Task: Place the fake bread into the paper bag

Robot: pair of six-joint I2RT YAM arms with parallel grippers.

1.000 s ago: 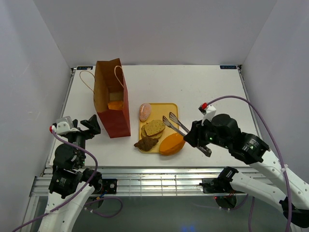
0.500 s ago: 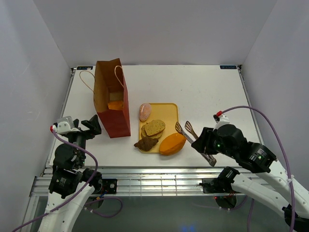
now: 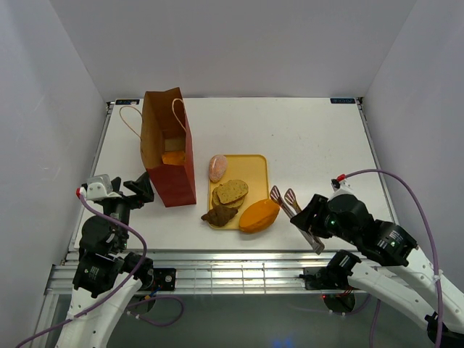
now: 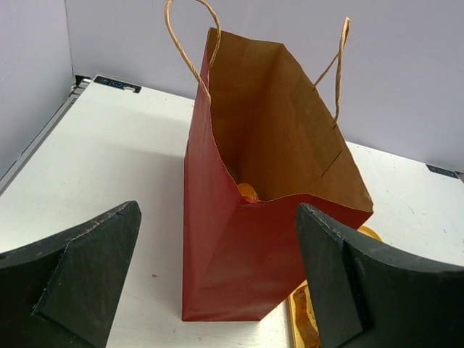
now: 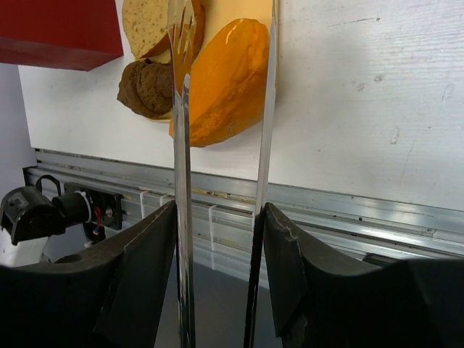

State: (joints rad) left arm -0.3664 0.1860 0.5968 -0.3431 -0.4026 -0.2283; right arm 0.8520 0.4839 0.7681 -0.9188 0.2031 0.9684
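"Looking at the bread first, what is out there?"

"Four pieces sit on a flat yellow rectangular tray (image 3: 255,168). There is a glossy orange oval loaf (image 3: 258,215) at its near right corner, a dark brown ridged croissant (image 3: 220,214) at the near left corner, tan speckled slices (image 3: 232,192) stacked behind the croissant, and a pink oval roll (image 3: 217,167) at the far left corner. An orange piece (image 4: 247,191) shows low inside the tall reddish-brown paper bag (image 3: 168,148), which stands upright with its mouth open, just left of the tray."

"And the tools?"

"The right tool (image 3: 313,221) is clamped on a pair of silver metal tongs (image 3: 290,206), and each tong arm lies against the inner face of a finger. The tong tips are spread and sit just beside the tray's right edge, near the loaf. I cannot tell whether they touch it. The left tool (image 3: 138,190) has its fingers wide apart and holds nothing. It is near the bag's left side, well apart from the tray."

"Any writing?"

"There are small dark labels (image 4: 116,85) at the far edge of the white counter (image 3: 312,138), but they are too small to read."
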